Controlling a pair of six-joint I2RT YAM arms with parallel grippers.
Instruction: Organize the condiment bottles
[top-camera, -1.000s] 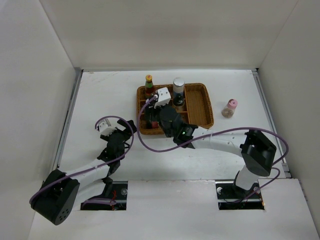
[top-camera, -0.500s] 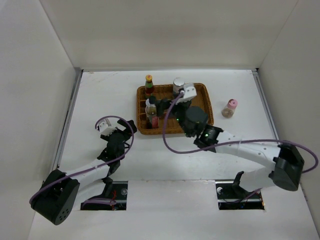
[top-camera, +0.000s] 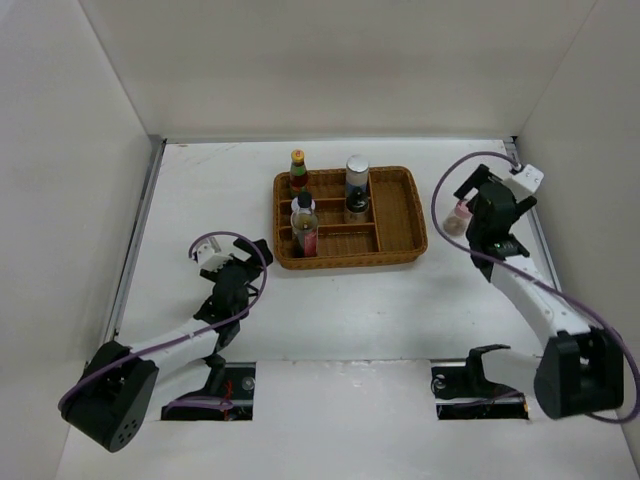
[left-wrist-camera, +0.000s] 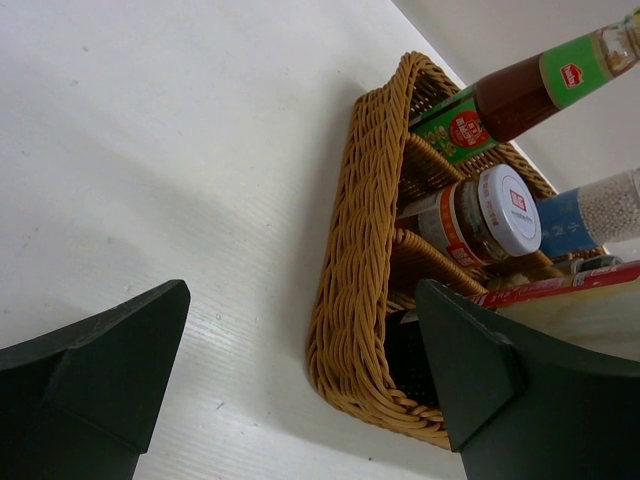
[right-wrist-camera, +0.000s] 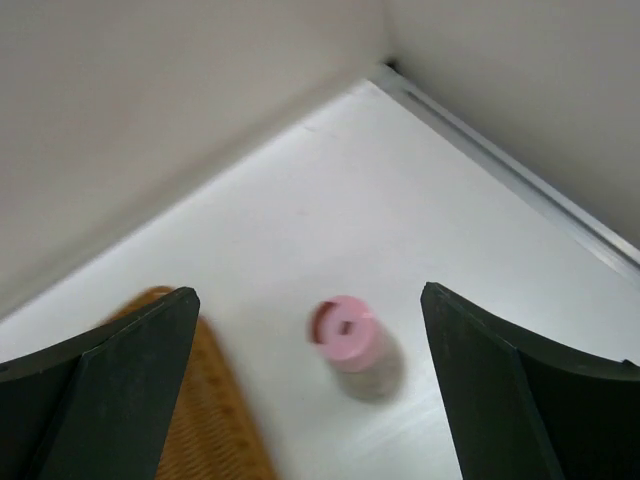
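— Where is the small pink-capped bottle (top-camera: 457, 220)?
— Upright on the white table (top-camera: 200, 190), right of centre in the top view. It is apart from the brown wicker divided tray (top-camera: 420, 225).
— And the right gripper (right-wrist-camera: 308, 293)?
— Jaws spread wide, holding nothing. The bottle shows blurred between the fingers, touching neither.
— The left gripper (left-wrist-camera: 300, 290)?
— Also wide and empty, at lower left, facing the tray's corner. The short red-white-lidded jar (left-wrist-camera: 505, 208), the yellow-capped red-green bottle (top-camera: 298, 168) and the silver-lidded blue-label jar (top-camera: 356, 178) stand in the tray.
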